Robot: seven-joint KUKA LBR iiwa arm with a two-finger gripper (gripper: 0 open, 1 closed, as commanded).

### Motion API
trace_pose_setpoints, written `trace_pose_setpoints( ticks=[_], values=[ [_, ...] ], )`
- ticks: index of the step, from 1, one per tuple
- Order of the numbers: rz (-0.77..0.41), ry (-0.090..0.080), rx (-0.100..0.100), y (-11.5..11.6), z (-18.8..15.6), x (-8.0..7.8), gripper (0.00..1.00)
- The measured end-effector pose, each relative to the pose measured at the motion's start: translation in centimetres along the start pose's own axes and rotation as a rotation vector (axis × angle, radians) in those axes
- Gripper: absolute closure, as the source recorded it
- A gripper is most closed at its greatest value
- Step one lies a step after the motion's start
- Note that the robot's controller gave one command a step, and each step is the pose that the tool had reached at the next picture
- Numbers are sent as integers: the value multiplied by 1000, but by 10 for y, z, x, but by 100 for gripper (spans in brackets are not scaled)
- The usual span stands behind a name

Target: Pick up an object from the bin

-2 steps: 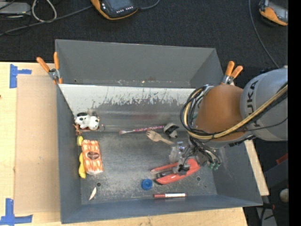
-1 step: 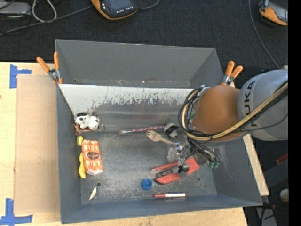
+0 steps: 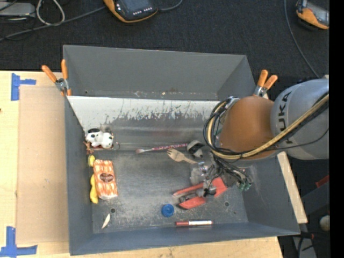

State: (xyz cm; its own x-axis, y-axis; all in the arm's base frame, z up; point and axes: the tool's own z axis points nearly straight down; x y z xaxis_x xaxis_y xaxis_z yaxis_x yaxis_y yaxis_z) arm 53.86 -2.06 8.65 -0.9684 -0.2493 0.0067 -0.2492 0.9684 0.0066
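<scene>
My gripper (image 3: 205, 174) reaches down into the right part of the bin, below the orange cover on the wrist. Directly beneath and in front of it lies a red tool with long handles (image 3: 196, 194), and the gripper looks to be touching its upper end. A pale fork-shaped utensil (image 3: 177, 155) lies just to the gripper's upper left. Beside it, a thin pink-handled utensil (image 3: 161, 148) stretches leftward. A blue round cap (image 3: 168, 210) rests on the floor left of the red tool. A red and white pen (image 3: 194, 224) lies along the near wall.
At the left wall sit a black and white toy animal (image 3: 100, 139), an orange patterned packet (image 3: 105, 179) and a yellow thing (image 3: 93, 187) alongside it. A small pale piece (image 3: 106, 219) lies in the near left corner. The arm covers the bin's right side.
</scene>
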Motion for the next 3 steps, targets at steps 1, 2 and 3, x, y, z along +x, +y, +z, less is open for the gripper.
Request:
trace_pose_setpoints(
  ticks=[1, 2, 3],
  values=[
    [94, -2, 2, 1, 0, 0, 100],
    [78, 1, 0, -12, -42, -38, 100],
    [119, 12, -3, -13, -114, -15, 100]
  ],
)
